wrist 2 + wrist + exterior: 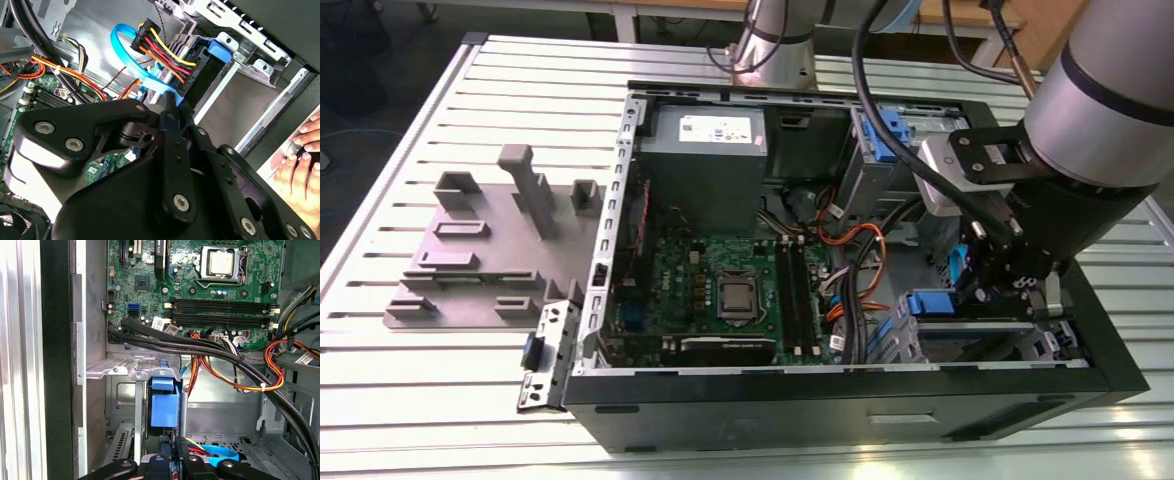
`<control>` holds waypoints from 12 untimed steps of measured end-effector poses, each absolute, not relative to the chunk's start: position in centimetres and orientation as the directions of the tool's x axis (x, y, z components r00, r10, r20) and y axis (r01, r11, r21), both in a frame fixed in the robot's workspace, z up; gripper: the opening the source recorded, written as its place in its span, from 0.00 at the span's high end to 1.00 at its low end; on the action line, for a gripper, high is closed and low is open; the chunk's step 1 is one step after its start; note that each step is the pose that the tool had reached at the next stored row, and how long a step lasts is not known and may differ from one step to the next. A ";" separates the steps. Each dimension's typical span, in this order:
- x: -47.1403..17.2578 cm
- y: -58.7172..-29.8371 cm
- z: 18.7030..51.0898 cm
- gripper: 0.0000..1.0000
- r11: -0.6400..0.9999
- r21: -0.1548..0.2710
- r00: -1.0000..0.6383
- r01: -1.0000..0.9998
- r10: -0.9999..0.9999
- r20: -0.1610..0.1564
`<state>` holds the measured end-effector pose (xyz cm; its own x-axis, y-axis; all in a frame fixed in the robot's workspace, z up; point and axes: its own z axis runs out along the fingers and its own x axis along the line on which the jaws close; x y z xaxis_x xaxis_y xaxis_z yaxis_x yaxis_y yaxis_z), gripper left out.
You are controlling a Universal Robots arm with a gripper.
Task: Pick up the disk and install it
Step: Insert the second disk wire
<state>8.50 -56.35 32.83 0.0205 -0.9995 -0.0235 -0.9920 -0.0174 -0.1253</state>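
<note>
Inside the open computer case (854, 385), the gripper (172, 107) has its fingers closed on the end of the light-blue cable at the disk (164, 407), which stands upright in the drive bay (127, 372) beside the motherboard (720, 290). The word "DELL" is legible on the motherboard.

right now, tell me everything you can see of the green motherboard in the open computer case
The motherboard is a green circuit board mounted flat against the inner wall of the open case. A square processor socket holds a bare silver chip with no cooler over it. Beside it run long black memory slots with pale end clips. Small chips and connectors dot the rest. A bundle of black cables crosses one edge, in the first wrist view.
</note>
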 end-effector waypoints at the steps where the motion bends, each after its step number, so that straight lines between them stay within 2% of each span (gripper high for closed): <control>1: 8.5 -56.3 32.8 0.83 -0.017 -0.125 0.020 -0.992 -1.000 -0.024; 2: 8.5 -56.3 32.8 0.77 -0.017 -0.125 0.020 -0.992 -1.000 -0.024; 12: 8.5 -56.3 33.1 0.77 -0.017 -0.125 0.020 -0.992 -1.000 -0.024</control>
<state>8.50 -56.35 33.11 0.0205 -0.9995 -0.0235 -0.9920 -0.0174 -0.1253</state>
